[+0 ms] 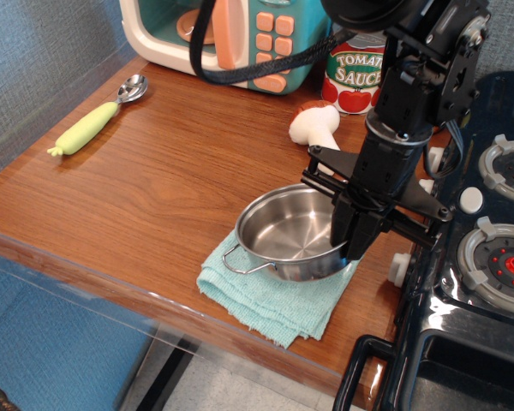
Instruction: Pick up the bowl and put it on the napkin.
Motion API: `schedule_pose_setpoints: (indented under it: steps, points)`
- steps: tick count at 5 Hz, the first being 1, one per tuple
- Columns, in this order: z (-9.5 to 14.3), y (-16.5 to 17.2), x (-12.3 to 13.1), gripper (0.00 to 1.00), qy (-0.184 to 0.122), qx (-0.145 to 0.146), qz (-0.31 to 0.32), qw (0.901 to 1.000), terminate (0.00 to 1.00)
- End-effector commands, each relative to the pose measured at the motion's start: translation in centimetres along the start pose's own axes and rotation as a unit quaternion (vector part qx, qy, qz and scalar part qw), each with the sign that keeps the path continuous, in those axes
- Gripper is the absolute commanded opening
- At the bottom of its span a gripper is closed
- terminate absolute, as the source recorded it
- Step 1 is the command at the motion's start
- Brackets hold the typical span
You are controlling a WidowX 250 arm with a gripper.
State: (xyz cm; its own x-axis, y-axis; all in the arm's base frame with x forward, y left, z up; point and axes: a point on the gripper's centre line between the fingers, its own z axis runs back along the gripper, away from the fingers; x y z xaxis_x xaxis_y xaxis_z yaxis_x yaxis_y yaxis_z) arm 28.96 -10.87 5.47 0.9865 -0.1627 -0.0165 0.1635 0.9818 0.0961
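The shiny steel bowl (287, 235) with a wire loop handle sits low over the light teal napkin (270, 295), covering most of it; I cannot tell if it rests on the cloth. My gripper (353, 244) is shut on the bowl's right rim, fingers pointing down, the arm rising above it to the upper right.
A toy microwave (231, 38) stands at the back. A tomato sauce can (357, 73) and a plush mushroom (315, 122) are behind the arm. A green-handled spoon (98, 116) lies at the left. A toy stove (480, 248) borders the right.
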Motion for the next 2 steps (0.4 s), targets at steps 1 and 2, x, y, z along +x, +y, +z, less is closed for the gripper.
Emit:
schedule_pose_setpoints:
  steps: [1,2]
  points:
    - [0.73,1.25,-2.27,0.0,0.0,-0.004,0.024,0.9997,0.0]
    - [-0.08,0.81,-2.59,1.0,0.012,-0.024,0.025,0.9993,0.0]
